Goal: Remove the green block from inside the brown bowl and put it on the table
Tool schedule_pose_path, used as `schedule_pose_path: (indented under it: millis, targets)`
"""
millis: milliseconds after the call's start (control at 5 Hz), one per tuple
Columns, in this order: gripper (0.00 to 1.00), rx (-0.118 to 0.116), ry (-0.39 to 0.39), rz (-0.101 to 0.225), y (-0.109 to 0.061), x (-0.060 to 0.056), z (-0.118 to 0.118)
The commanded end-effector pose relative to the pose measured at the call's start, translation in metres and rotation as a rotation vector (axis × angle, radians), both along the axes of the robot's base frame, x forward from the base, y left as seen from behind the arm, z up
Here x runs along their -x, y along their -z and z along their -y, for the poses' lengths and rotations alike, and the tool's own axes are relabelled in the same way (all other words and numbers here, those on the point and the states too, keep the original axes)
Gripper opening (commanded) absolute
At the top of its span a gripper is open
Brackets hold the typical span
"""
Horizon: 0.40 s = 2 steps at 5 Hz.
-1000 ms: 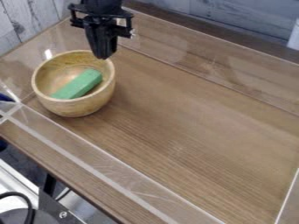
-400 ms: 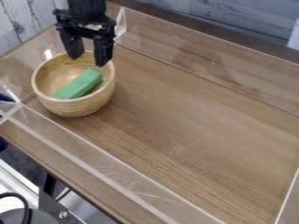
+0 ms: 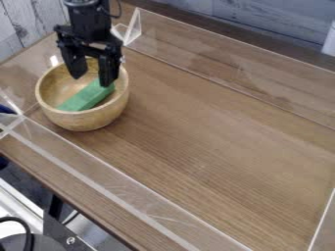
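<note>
We see the black tool (image 3: 90, 67) pointing straight down over the brown bowl (image 3: 81, 115), its two fingers (image 3: 110, 67) spread wide apart and gripping nothing. The green block (image 3: 93, 96) lies inside the bowl, on its paler inner floor, just below the fingertips. The bowl sits near the left end of the table (image 3: 216, 127), close to the clear acrylic wall (image 3: 78, 159).

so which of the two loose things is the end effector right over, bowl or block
Both, really: the open end effector hangs over the brown bowl, and its fingers flank the green block lying inside, the only bright green piece here.
</note>
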State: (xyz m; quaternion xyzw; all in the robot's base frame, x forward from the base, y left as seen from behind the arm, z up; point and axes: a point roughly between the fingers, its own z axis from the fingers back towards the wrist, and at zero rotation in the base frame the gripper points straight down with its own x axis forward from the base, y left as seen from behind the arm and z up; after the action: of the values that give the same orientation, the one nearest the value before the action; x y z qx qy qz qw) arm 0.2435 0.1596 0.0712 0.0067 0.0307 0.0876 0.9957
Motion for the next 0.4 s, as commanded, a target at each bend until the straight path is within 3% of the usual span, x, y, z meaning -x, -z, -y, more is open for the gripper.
schedule_pose_path:
  millis: [0, 200]
  targets:
    - [1.00, -0.038, -0.008, 0.034, -0.0047, -0.0036, -0.0105]
    - [1.00, -0.045, -0.011, 0.031, 0.0012, -0.0035, -0.0147]
